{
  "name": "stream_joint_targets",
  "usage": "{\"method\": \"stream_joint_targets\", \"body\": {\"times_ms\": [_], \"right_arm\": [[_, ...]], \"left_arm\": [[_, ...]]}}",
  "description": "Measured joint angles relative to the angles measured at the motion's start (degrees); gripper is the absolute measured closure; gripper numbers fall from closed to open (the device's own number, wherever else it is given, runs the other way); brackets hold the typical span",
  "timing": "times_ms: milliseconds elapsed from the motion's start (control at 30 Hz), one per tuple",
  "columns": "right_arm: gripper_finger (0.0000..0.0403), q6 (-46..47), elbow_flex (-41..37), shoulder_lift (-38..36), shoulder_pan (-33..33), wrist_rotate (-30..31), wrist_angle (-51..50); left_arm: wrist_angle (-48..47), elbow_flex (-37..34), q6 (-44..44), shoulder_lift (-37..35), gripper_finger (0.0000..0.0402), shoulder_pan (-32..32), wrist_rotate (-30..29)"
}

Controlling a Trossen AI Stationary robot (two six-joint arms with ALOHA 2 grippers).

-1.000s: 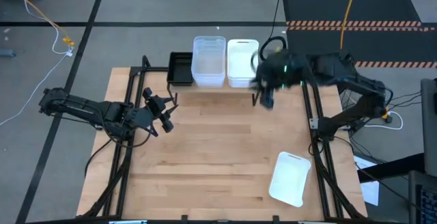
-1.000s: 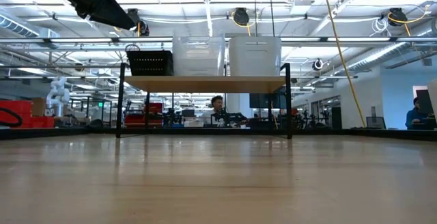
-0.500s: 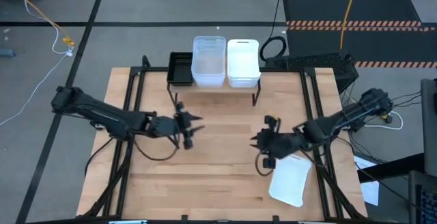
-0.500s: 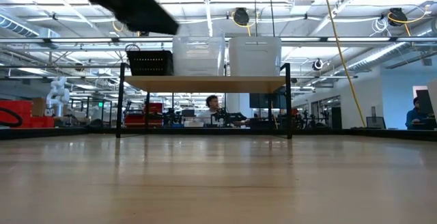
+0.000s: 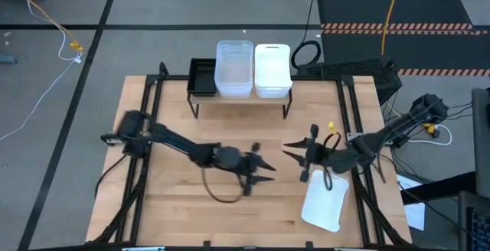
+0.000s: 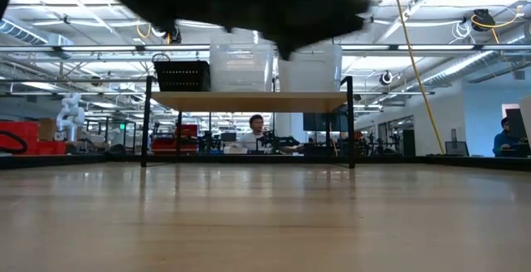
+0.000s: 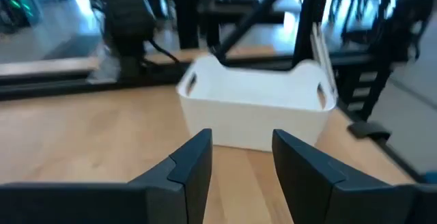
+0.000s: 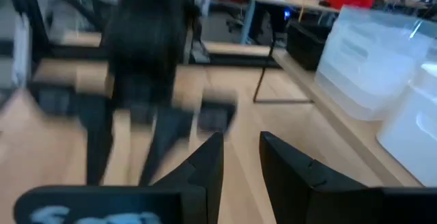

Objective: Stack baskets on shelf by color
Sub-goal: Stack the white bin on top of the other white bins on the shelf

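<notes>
Baskets on shelf (image 5: 239,99): black slotted (image 5: 202,77), clear (image 5: 234,68), white (image 5: 272,70) | loose white basket (image 5: 324,200), smooth opaque plastic, rounded corners, on tabletop near right edge | left gripper (image 5: 263,171) and right gripper (image 5: 293,153): fingers parted, empty | advice: approach squarely, pinch one rim wall, lift level.

Nothing here can be read: no label, brand, number or sign shows legibly on anything on or around the table.
</notes>
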Motion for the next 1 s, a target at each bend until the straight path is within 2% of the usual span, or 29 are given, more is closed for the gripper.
{"method": "stream_joint_targets", "body": {"times_ms": [167,333,467,667,767,867,1000], "right_arm": [[0.0315,0.00,0.00,-4.87,1.30,-1.07,-2.04],[0.0315,3.95,0.00,-9.22,2.39,-0.97,-12.56],[0.0315,9.10,-0.82,-12.17,2.53,0.91,-19.72],[0.0315,9.30,-5.44,-17.21,2.51,9.22,-18.28],[0.0315,9.71,-6.93,-19.87,2.51,9.52,-18.05],[0.0315,10.69,-7.87,-21.95,2.51,9.50,-17.99],[0.0315,11.06,-9.10,-23.84,2.51,9.51,-17.56]], "left_arm": [[-11.73,17.95,5.15,10.27,0.0245,0.00,1.48],[-20.27,30.82,10.62,15.82,0.0245,0.00,1.61],[-21.12,36.59,11.63,18.74,0.0245,0.00,3.58],[-12.96,41.34,7.60,27.22,0.0245,-0.56,6.41],[-9.38,43.60,7.40,31.94,0.0245,-1.33,10.78],[-9.08,46.28,10.77,34.32,0.0245,-2.48,15.17],[-12.28,48.62,17.07,34.90,0.0245,-4.40,17.24]]}}
